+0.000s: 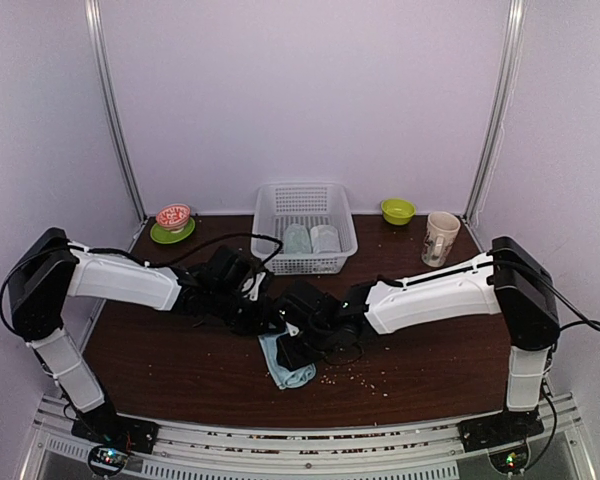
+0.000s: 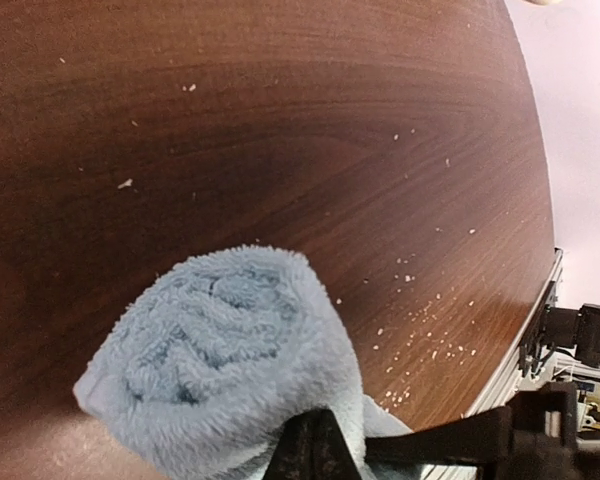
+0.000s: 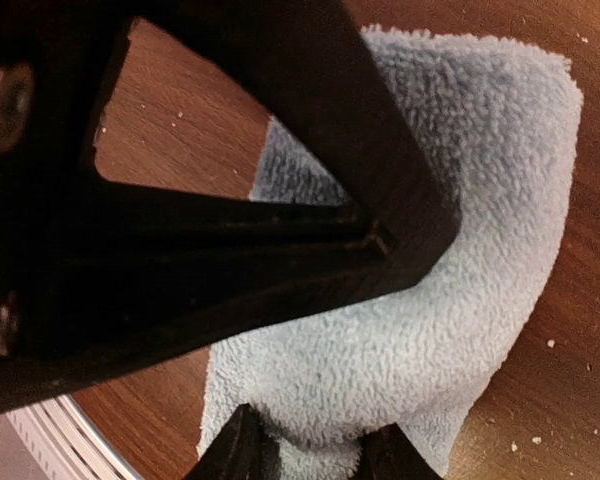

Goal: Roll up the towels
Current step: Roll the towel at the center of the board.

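Near the front of the tabletop [image 1: 170,365], the blue towel [image 1: 286,366] is lying between the two arms. One end is winding into a fluffy spiral, as the left wrist view is showing, and a flat tail is trailing toward the near edge. The left hand [image 2: 315,452] is sitting fully closed, its tips against the towel from above; whether any cloth is being pinched between them, I cannot tell. Just beside it, the right hand [image 3: 315,455] is standing partly open, its fingers [image 3: 242,452] straddling a hump of the towel that is bulging up between them. Pale crumbs [image 1: 365,377] are lying scattered to the right of the towel.

Farther back, the basket [image 1: 280,205] is holding the green towel [image 1: 297,238] and the white towel [image 1: 325,238], both rolled and sitting side by side. At the far edge, a red bowl [image 1: 173,215] is resting on a green plate [image 1: 160,236] left of the basket, while a green bowl [image 1: 397,210] and a cup [image 1: 441,238] are standing to its right.
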